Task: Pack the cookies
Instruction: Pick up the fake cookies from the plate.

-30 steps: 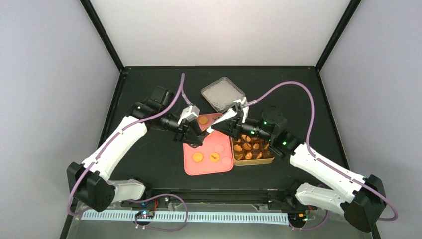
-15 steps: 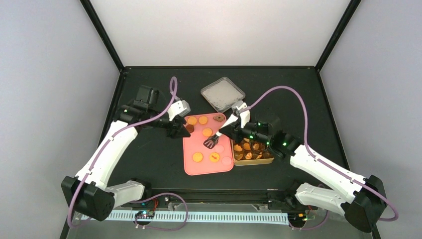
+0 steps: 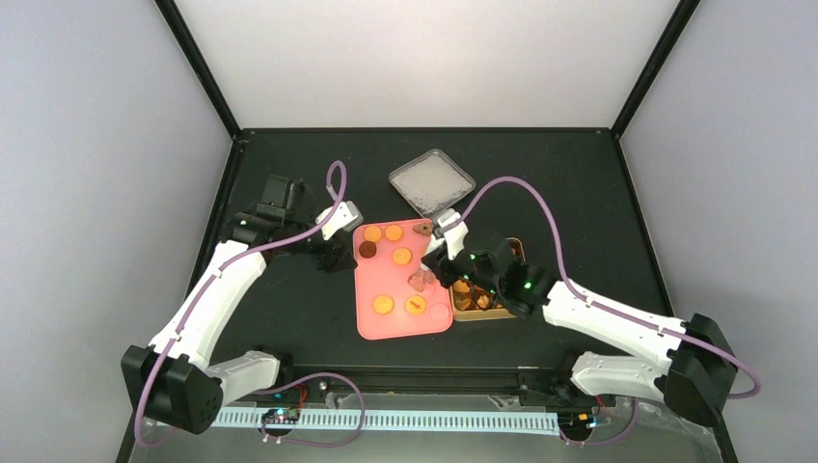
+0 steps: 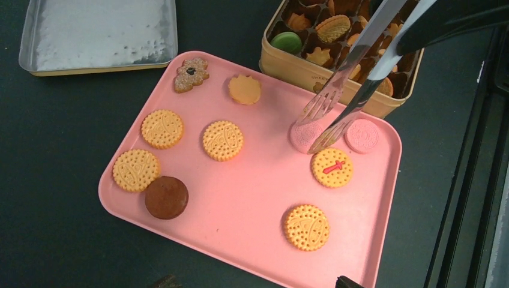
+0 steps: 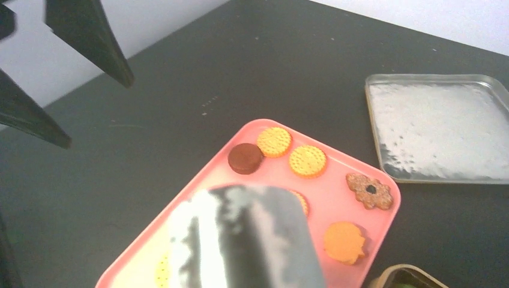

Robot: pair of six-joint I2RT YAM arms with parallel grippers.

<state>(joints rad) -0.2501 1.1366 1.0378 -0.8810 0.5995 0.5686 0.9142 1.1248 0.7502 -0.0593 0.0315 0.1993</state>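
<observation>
On the pink tray [image 4: 240, 198], metal tongs [image 4: 351, 60], their tips only a little apart, pinch one pink cookie [image 4: 306, 137]; nine other cookies [image 4: 222, 140] wait there, while the tin [image 4: 288, 69] already holds many.

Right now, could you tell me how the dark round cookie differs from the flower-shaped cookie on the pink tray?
The dark round cookie has a smooth circular outline; the flower-shaped cookie has a lobed edge. The round one is plain, deep brown; the flower one is lighter, speckled, with a dark centre. Both lie flat on the pink tray.
</observation>
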